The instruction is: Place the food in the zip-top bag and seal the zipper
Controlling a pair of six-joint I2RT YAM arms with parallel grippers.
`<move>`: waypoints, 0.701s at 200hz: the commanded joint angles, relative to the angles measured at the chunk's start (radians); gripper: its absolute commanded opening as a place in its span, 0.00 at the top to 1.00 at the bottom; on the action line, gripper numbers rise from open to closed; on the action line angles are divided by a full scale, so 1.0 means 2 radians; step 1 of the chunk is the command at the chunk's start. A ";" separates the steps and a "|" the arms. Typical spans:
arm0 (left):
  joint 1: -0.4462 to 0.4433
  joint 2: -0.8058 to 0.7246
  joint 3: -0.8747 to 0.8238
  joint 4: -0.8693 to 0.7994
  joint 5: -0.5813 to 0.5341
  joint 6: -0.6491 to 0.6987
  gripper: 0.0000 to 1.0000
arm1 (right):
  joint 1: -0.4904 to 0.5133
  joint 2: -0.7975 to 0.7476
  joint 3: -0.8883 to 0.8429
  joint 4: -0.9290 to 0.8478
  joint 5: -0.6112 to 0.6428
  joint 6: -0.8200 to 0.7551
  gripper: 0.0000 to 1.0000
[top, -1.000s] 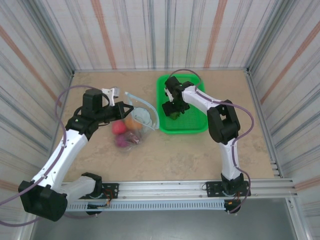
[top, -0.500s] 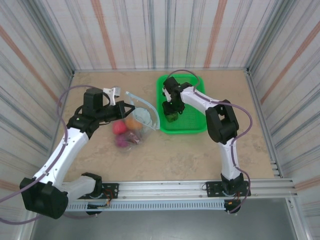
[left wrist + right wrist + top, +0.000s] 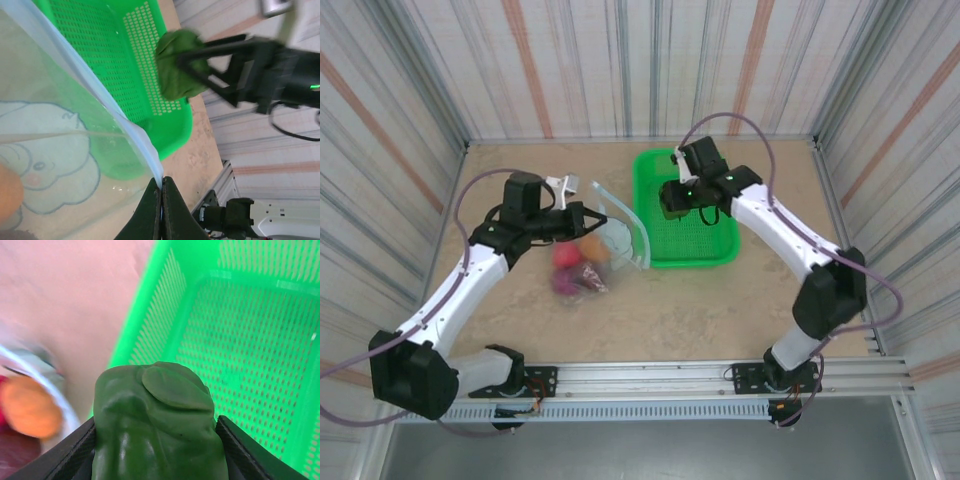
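Note:
My right gripper (image 3: pixel 670 200) is shut on a green toy pepper (image 3: pixel 157 430) and holds it above the left part of the green basket (image 3: pixel 705 250); its black fingers (image 3: pixel 239 444) press on both sides of the food. The clear zip-top bag (image 3: pixel 612 238) lies left of the basket with its mouth lifted toward it. My left gripper (image 3: pixel 161 189) is shut on the pale blue zipper (image 3: pixel 142 145) at the mouth's edge. Red (image 3: pixel 563 255), orange (image 3: pixel 592 247) and purple (image 3: pixel 565 283) food lie in the bag.
The green mesh basket (image 3: pixel 240 335) stands at the back middle of the beige table, right beside the bag's mouth. Striped walls close the table in on three sides, and a metal rail runs along the near edge.
My right gripper closed on the green pepper in the basket and lifted it, the arm swinging up and back. My left gripper moved slightly right, still holding the bag mouth.

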 commanded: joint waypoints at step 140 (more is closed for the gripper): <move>-0.030 0.003 0.053 -0.059 -0.007 0.025 1.00 | 0.112 -0.022 -0.124 0.175 -0.141 0.155 0.50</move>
